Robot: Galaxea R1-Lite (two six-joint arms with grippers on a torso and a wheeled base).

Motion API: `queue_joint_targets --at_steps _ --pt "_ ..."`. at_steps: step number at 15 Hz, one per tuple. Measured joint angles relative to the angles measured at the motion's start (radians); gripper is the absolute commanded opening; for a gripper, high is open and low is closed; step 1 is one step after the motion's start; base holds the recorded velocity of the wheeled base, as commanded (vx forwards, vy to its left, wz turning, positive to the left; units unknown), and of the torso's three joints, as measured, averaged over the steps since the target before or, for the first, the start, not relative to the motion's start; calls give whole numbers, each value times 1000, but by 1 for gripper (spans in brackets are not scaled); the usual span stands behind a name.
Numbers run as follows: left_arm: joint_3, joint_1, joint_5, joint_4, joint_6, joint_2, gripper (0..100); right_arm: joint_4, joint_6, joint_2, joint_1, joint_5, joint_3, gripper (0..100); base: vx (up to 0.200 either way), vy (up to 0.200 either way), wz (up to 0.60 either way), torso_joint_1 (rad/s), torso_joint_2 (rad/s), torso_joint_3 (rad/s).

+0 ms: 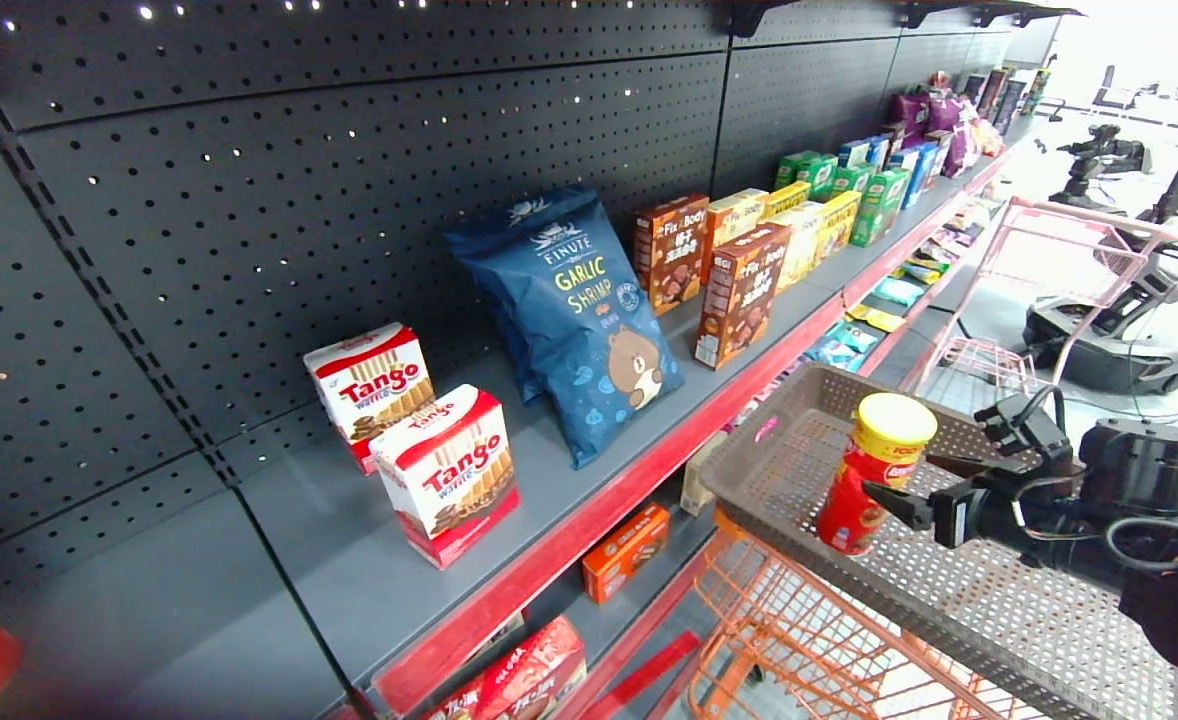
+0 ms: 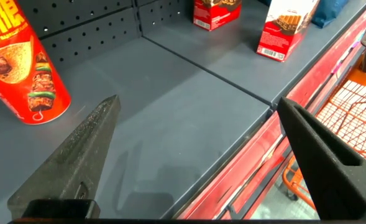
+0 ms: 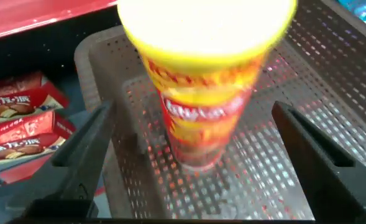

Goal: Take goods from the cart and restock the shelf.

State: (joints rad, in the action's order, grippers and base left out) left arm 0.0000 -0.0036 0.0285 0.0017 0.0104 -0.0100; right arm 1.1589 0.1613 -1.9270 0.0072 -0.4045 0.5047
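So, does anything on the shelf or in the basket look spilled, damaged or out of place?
Nothing stands out. The can stands upright in the basket, and the wafer boxes and the blue bag on the shelf look intact, with nothing spilled.

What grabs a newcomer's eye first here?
The red canister with a yellow lid, standing in the brown basket on the cart, with the right hand open on either side of it. Next, the big blue snack bag leaning against the shelf's pegboard, right of two red-and-white wafer boxes.
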Motion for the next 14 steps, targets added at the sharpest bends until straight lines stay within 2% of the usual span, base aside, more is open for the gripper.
queue_joint_targets --at_steps 4,14 --pt "0 0 0 0 0 0 100 13 1 -72 24 1 89 100 0 0 0 0 0 0" --pt "0 -1 0 0 0 0 100 88 -10 -204 31 7 199 100 0 0 0 0 0 0"
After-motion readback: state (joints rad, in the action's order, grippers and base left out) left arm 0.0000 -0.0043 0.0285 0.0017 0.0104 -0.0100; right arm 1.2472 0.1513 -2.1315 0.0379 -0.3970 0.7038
